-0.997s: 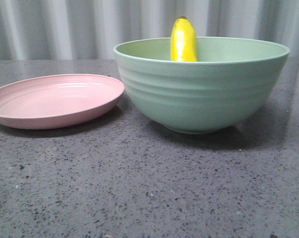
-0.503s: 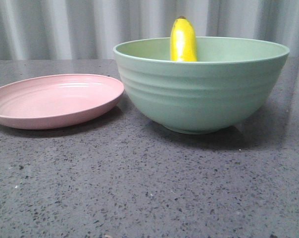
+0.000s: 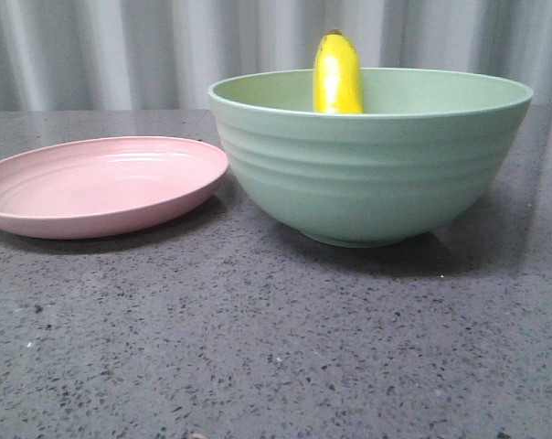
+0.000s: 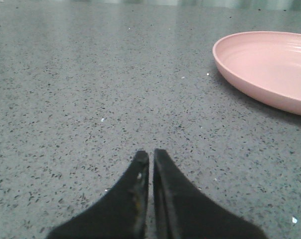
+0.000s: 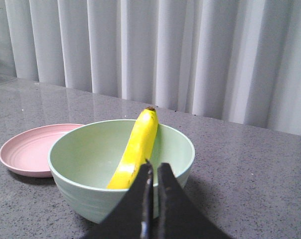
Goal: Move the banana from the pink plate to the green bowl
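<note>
Right tool (image 5: 151, 167) above glossy yellow banana (image 5: 135, 147)

The banana (image 3: 338, 75) leans inside the bowl (image 3: 372, 169), plate (image 3: 98, 187) touching its left.

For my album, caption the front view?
Glossy yellow banana leaning inside ribbed mint-green bowl, empty pale-pink plate alongside.

Banana (image 3: 338, 78) base behind green bowl (image 3: 372, 174) wall
</note>
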Available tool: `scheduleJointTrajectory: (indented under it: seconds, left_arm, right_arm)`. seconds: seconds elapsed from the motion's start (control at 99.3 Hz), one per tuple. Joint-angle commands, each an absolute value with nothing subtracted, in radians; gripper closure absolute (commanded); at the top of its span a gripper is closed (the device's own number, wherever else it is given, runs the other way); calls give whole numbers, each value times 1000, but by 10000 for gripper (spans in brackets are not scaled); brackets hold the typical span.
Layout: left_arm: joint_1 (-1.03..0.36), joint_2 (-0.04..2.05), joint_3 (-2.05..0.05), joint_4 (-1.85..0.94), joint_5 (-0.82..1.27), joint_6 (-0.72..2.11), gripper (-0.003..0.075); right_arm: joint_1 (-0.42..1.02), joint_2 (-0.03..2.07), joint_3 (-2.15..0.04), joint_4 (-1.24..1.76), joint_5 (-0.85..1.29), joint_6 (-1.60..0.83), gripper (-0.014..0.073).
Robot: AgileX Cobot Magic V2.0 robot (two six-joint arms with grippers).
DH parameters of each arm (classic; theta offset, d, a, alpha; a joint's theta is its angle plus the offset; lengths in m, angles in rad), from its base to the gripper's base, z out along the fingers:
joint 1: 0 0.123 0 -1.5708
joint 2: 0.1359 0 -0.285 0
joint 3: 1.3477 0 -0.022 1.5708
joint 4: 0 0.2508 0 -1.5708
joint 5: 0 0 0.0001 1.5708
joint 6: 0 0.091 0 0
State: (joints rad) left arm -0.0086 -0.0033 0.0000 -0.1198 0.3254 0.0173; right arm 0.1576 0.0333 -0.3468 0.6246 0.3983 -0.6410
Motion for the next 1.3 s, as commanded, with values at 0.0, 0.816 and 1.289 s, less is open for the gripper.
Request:
scheduleJointTrajectory:
  seconds: [0.0, 0.816, 1.289]
  left_arm:
    - [-7, -32, 11, -128, 277, 12, 741]
    - [-7, -32, 11, -128, 277, 12, 741]
    - [-7, -30, 11, -128, 277, 12, 741]
  right_arm:
    - [158, 45, -371, 634, 335, -652, 664]
    - [19, 45, -208, 337, 184, -382, 664]
    - [-121, -32, 31, -13, 142, -21, 664]
